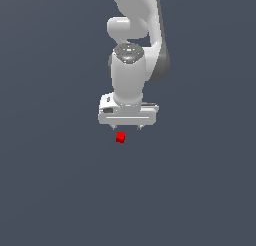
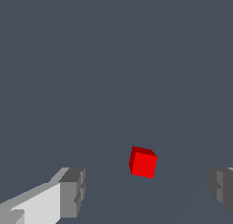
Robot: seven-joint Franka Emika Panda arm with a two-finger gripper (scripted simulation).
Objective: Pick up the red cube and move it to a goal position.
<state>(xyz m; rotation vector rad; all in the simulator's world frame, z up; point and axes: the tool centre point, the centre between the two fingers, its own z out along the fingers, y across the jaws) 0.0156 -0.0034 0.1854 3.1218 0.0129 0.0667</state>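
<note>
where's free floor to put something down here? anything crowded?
Nearly all bare: the grey floor is open on every side of the cube. The only occupied patch is the cube itself, with the open hand right over it. In the wrist view the cube sits between the fingers, touching neither.

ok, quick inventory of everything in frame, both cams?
red cube: 1, bright red, on the grey floor just ahead of the claw in the exterior view; in the wrist view it sits between the two fingers, touching neither.
floor: 1, plain dark grey, fills the background.
arm: 1, white, pointing down over the cube.
claw: 1, white with grey fingers, open, holding nothing.
</note>
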